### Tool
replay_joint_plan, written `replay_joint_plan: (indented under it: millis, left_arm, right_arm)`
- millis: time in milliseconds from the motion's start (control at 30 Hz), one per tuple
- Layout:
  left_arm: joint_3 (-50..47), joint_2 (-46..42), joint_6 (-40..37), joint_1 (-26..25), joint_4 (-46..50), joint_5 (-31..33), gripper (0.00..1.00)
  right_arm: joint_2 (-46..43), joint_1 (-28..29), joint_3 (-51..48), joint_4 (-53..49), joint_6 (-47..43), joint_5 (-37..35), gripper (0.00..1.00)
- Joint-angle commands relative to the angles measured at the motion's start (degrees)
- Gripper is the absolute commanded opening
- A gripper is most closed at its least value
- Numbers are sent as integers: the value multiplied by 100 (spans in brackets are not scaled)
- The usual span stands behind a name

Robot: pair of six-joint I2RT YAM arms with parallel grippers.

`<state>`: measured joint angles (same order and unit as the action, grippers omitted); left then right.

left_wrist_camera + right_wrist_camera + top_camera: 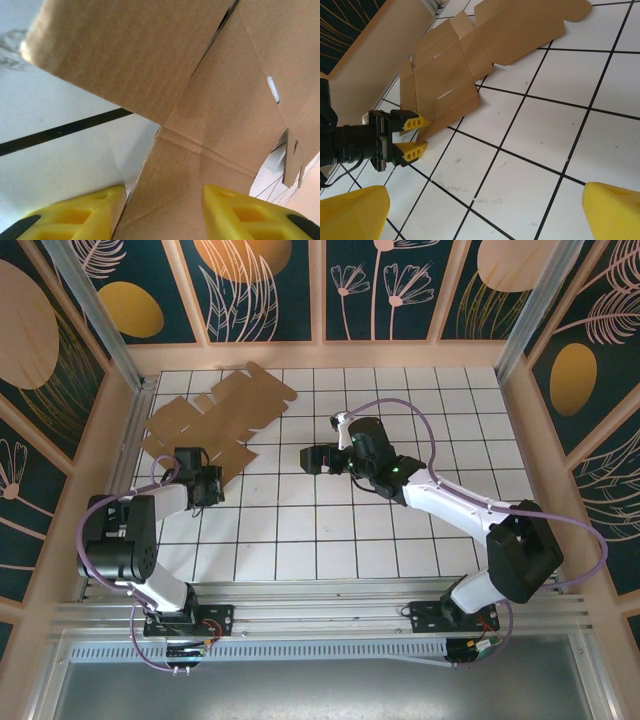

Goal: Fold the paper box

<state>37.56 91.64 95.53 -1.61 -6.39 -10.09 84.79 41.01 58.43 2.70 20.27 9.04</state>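
The paper box (215, 410) is a flat brown cardboard blank with many flaps, lying at the far left of the table; it shows as the paper box (470, 55) in the right wrist view. My left gripper (208, 478) sits at its near corner. Seen from the right wrist, the left gripper (420, 136) has one yellow finger on each side of that corner flap, with a gap still showing. In the left wrist view the paper box (225, 100) slants up between the fingers of the left gripper (162, 200). My right gripper (315, 458) hangs open over mid-table, the right gripper (486, 192) holding nothing.
A white tiled table (330, 530) with black grid lines is enclosed by beige walls (135, 410) on the left, back and right. The blank lies close to the left wall. Bare tiles lie under the right gripper.
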Motion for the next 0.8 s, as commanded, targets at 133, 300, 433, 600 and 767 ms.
replay_joint_plan:
  millis: [133,300,433,600,767]
  left_arm:
    - [-106,534,341,-108,-1890,-583,35]
    - [-124,501,298,-104,-1930,-516,28]
    - [-185,319,206,-100,-1859,-368,23]
    - [226,354,-923,-74,-1348,-661,9]
    - [744,209,-2350,-77,529,-779,0]
  right_arm:
    - [-130,-23,-10,-3,166,-108,99]
    - [-139,-23,0,-77,179,-173,99]
    - [-141,-27,42,-128,166,-258,99]
    - [-151,-147,185,-227,159,-280,99]
    - [-219,-493,298,-199,331,-8,99]
